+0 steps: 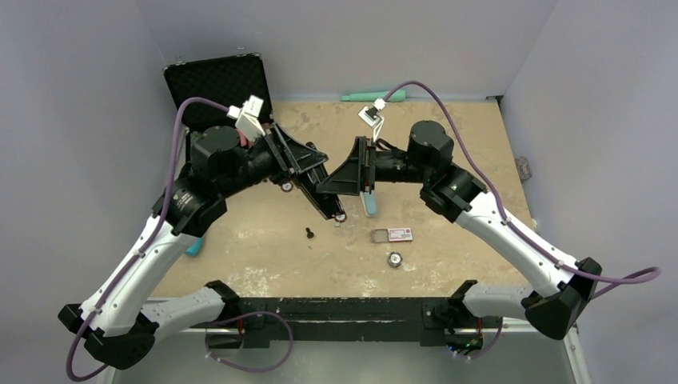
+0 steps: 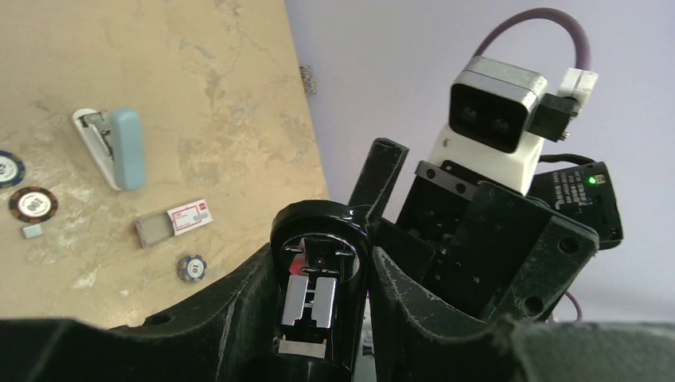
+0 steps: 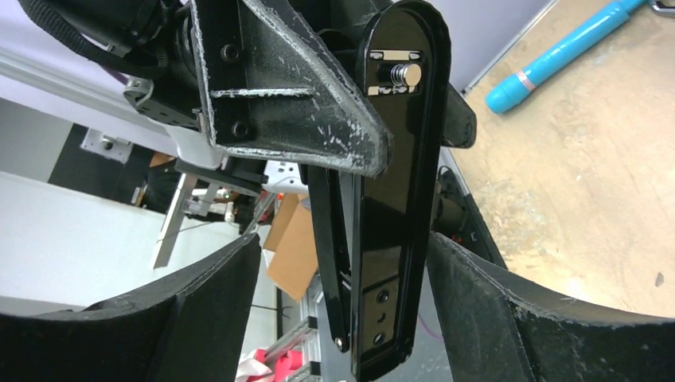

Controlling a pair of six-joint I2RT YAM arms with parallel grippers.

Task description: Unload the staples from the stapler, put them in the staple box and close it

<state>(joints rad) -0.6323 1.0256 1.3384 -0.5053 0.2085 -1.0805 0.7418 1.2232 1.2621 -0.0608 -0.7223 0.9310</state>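
Stapler (image 3: pixel 398 183) hangs mid-air around the middle of the overhead frame, glossy black and long, with a silver plate (image 2: pixel 309 306) showing in its open face. Left claw (image 2: pixel 320 267) pinches it. Right claw (image 3: pixel 344 239) is spread either side, with a gap on one side. I'd want the left grip firm while the right closes on one arm only. A tiny grey strip of staples (image 2: pixel 33 231) lies on the table (image 2: pixel 239 95) near the middle, beside a chip (image 2: pixel 33 203).

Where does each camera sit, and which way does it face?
Top external: above, behind the robot, looking down on the table; left arm, right arm show.
Left wrist: looks along the left tool, clamping the black stapler; table beyond.
Right wrist: looks along the open right tool at that stapler.
Shared: both wrist views show it.
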